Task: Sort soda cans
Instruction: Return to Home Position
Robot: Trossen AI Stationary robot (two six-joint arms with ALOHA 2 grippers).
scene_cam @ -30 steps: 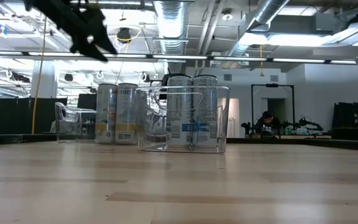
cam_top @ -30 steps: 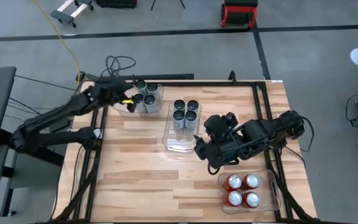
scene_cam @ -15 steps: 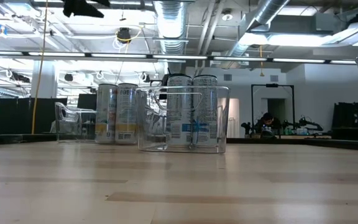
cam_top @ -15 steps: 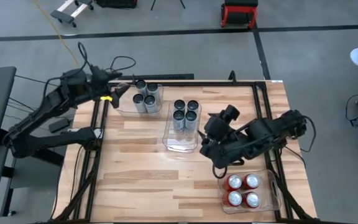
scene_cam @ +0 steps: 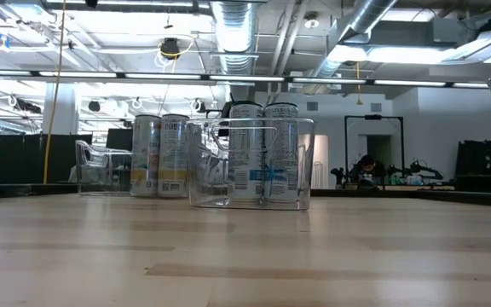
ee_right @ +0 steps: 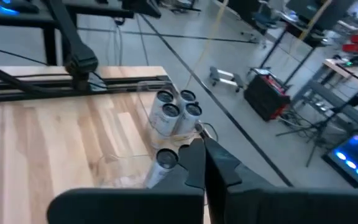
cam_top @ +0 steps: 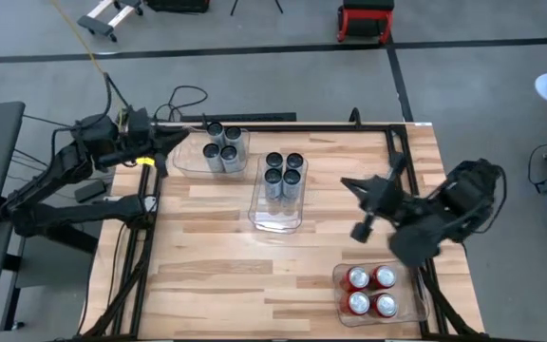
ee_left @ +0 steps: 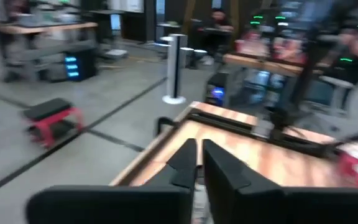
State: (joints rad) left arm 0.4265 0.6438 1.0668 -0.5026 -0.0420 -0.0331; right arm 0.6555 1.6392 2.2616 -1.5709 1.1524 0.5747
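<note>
Both nearly closed, empty, touching nothing: left gripper, right gripper | cans: twelve, upright, axes vertical, in bins

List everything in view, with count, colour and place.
red soda cans: four, red, in the clear bin at the high view's lower right
silver-and-blue soda cans: four, in the middle bin
silver-and-yellow soda cans: four, in the upper-left bin
clear bins: three, transparent, on the table
table: one, light wood
red stool: one, on the floor beyond the table
left pincer: one, dark, shut, empty, by the table's left edge
right pincer: one, dark, shut, empty, over the table's right side
</note>
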